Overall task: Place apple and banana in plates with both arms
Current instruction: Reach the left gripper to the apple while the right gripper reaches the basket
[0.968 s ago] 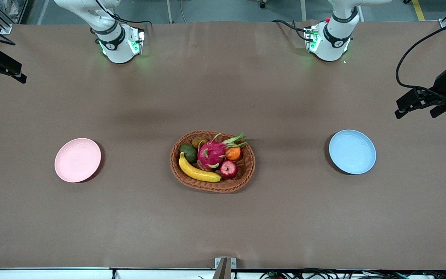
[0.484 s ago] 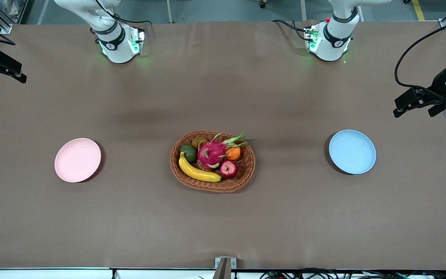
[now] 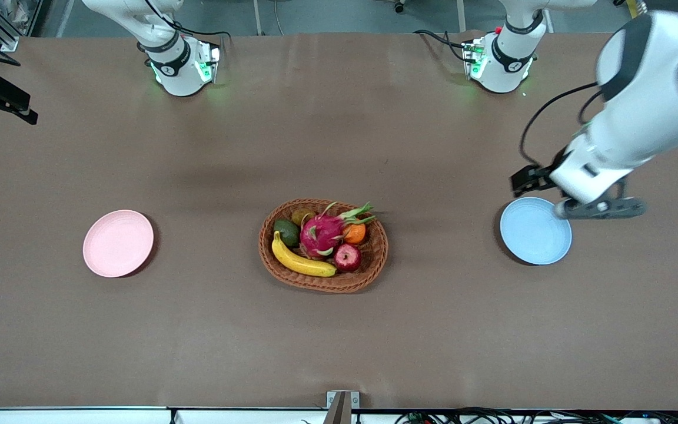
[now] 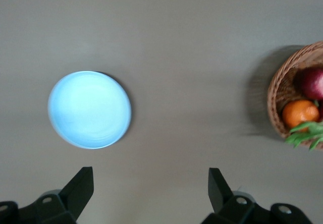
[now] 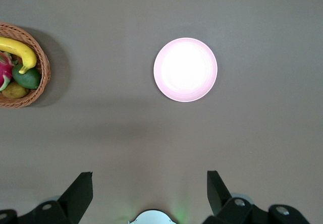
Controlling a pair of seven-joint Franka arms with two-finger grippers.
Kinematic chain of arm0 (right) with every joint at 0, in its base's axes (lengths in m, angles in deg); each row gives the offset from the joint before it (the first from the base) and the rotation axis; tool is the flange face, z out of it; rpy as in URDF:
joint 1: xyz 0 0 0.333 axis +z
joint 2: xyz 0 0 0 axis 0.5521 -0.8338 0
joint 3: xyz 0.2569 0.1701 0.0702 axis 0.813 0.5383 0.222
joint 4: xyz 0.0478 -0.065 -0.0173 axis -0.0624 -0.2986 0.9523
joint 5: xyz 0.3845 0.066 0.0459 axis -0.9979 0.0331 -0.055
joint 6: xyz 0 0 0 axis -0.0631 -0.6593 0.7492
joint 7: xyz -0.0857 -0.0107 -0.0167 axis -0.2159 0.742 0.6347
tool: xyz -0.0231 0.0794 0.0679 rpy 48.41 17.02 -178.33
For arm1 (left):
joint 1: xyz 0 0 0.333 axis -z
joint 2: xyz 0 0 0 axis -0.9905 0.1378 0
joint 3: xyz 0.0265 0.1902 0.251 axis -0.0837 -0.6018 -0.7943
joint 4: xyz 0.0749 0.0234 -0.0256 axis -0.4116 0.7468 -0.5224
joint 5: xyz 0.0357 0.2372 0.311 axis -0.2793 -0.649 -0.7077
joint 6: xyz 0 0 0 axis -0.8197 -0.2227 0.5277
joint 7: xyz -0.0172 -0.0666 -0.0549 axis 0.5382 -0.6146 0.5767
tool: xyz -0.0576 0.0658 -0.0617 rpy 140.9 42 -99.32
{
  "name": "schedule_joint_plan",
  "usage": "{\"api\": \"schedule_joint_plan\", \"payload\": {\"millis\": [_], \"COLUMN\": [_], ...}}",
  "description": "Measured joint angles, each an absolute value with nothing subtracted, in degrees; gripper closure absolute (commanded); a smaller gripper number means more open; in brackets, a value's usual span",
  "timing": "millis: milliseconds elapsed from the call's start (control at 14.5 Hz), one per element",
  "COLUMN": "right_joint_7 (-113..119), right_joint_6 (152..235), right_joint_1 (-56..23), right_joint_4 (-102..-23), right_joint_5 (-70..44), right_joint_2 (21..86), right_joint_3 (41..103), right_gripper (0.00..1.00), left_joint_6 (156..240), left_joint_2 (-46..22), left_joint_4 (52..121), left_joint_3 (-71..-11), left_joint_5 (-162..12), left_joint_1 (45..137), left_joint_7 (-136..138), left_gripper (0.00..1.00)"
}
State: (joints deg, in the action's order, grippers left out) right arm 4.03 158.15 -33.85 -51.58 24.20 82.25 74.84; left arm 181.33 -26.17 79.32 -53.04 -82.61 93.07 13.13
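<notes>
The dark-red apple [image 3: 347, 257] and the yellow banana [image 3: 301, 261] lie in the brown woven basket [image 3: 327, 285] at mid-table. The pink plate [image 3: 118, 242] sits toward the right arm's end and the blue plate [image 3: 534, 232] toward the left arm's end; both are bare. My left gripper [image 3: 521, 182] is open and empty, up in the air beside the blue plate's rim. Its wrist view shows that gripper [image 4: 151, 193], the blue plate [image 4: 89, 109] and the apple [image 4: 314, 81]. My right gripper [image 3: 30, 116] is open and empty, high over the table's edge. Its wrist view shows that gripper [image 5: 150, 193], the pink plate [image 5: 185, 69] and the banana [image 5: 20, 52].
The basket also holds a magenta dragon fruit [image 3: 322, 232], an orange [image 3: 355, 234], a green avocado [image 3: 286, 232] and a small brown fruit [image 3: 302, 216]. The arm bases [image 3: 180, 65] [image 3: 501, 62] stand along the table's edge farthest from the front camera.
My left arm has swung in from the table's end toward the blue plate, and its gripper now hangs beside the plate's rim. The right gripper has barely moved.
</notes>
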Motion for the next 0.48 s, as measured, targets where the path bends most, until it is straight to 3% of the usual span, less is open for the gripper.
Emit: {"api": "schedule_joint_plan", "payload": {"millis": [207, 484], "right_joint_7": [4.0, 4.0], "right_joint_6": [160.2, 165.3], "right_joint_1": [-34.3, -35.6], "right_joint_4": [-51.8, -51.9], "right_joint_5": [25.2, 25.4], "right_joint_2": [80.1, 71.9], "right_joint_3": [74.6, 74.4], "right_gripper": [0.00, 0.00], "left_joint_6": [187.4, 194.2], "left_joint_2": [-19.8, -10.6], "left_joint_4": [79.1, 73.8], "left_joint_3": [-52.8, -52.8], "left_joint_5": [-82.6, -82.6], "left_joint_1": [99.1, 105.9], "left_joint_7": [22.0, 32.8], "left_gripper": [0.00, 0.00]}}
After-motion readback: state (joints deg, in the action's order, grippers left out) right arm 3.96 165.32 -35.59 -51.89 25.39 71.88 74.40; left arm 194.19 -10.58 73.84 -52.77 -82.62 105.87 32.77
